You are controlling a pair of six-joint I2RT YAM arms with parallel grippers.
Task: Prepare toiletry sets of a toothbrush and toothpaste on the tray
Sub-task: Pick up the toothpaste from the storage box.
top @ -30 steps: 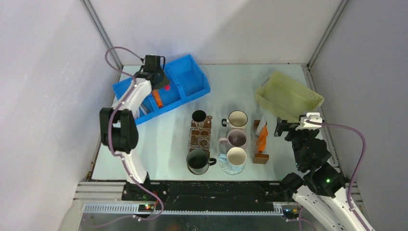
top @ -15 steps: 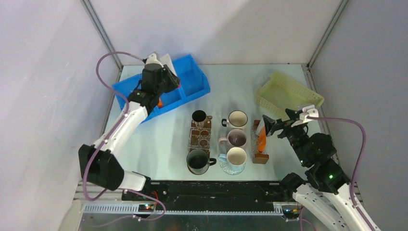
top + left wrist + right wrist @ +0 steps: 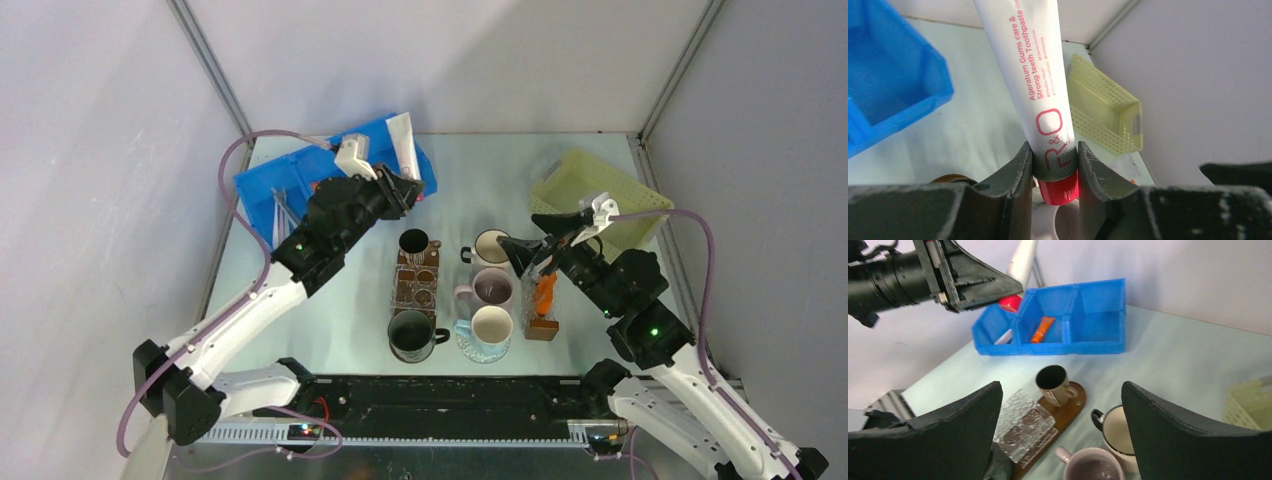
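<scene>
My left gripper (image 3: 1054, 150) is shut on a white toothpaste tube (image 3: 1033, 65) just above its red cap (image 3: 1059, 190), holding it upright in the air. In the top view this gripper (image 3: 405, 188) and the tube (image 3: 403, 142) are above the blue bin's right end. My right gripper (image 3: 1060, 386) is open and empty, above the mugs (image 3: 524, 242). An orange toothpaste tube (image 3: 1042, 329) lies in the blue bin's middle compartment. A pale toothbrush (image 3: 1004, 336) lies in its left compartment; thin grey toothbrushes (image 3: 283, 213) show there too. The brown tray (image 3: 1074, 409) carries a dark-lined mug (image 3: 1052, 382).
The blue three-part bin (image 3: 262, 188) stands at the back left and a yellow mesh basket (image 3: 610, 200) at the back right. Several mugs (image 3: 492, 287) cluster mid-table. A clear box (image 3: 1025, 424) lies on the tray. Another clear box holds orange tubes (image 3: 545, 292).
My left arm has lifted the white tube out of the blue bin and swung right toward the mugs. My right arm has moved left from the basket to above the mugs.
</scene>
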